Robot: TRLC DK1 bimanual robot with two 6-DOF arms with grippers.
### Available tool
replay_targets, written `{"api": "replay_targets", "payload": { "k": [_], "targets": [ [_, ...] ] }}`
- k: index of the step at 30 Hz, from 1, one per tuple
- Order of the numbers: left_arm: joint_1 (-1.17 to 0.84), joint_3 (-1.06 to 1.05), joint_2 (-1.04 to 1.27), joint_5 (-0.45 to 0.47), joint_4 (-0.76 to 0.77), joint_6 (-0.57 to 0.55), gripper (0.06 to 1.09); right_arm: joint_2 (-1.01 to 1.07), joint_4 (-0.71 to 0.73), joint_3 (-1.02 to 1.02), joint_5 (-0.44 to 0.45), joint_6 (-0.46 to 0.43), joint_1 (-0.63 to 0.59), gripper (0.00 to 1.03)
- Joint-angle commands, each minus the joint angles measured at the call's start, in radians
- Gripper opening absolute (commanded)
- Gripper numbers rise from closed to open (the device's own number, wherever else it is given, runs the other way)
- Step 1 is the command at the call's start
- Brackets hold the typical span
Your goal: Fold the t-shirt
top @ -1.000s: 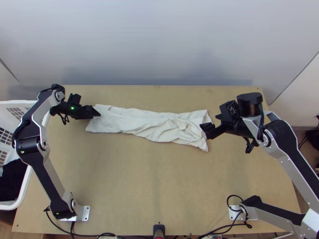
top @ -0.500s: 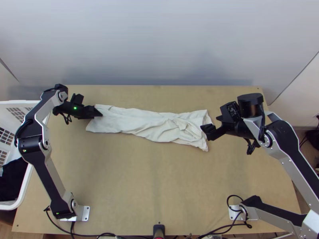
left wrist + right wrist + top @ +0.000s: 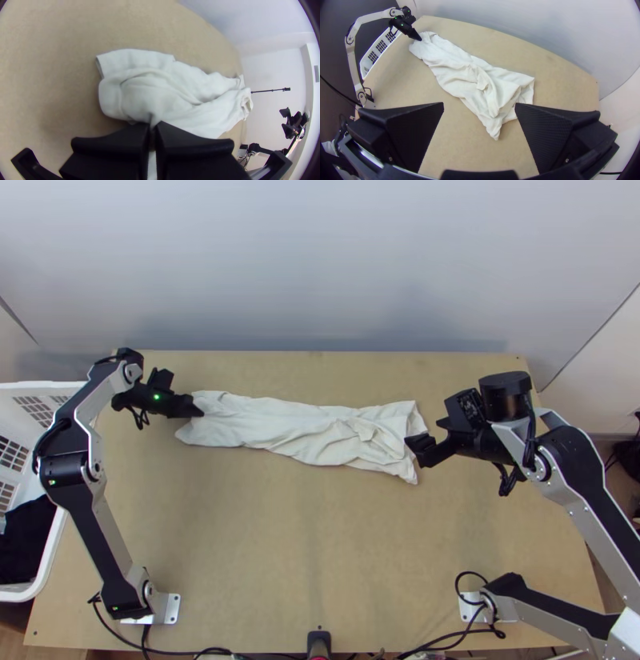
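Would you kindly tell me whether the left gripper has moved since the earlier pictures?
Yes, in the top view the left gripper has shifted slightly toward the picture's right, away from the white basket, which has stayed put.

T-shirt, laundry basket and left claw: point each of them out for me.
White t-shirt (image 3: 296,425): top view, on the wrinkled middle of the cloth.
White laundry basket (image 3: 16,594): top view, on the rim nearest the table's near edge.
Left claw (image 3: 152,127): left wrist view, between its fingertips, which pinch the t-shirt.
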Motion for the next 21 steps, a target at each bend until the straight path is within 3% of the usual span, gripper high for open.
{"api": "replay_targets", "payload": {
  "k": [1, 9, 21],
  "targets": [
    [0.008, 0.033, -0.049, 0.008, 0.004, -0.059, 0.10, -0.005, -0.003, -0.011, 0.001, 0.005, 0.001, 0.99],
    [-0.021, 0.039, -0.164, 0.039, -0.082, -0.079, 0.10, -0.040, -0.003, -0.047, 0.001, 0.013, -0.007, 0.99],
    [-0.190, 0.042, -0.222, 0.006, -0.096, -0.168, 0.10, -0.149, -0.003, -0.159, 0.000, 0.036, -0.016, 0.99]
  ]
}}
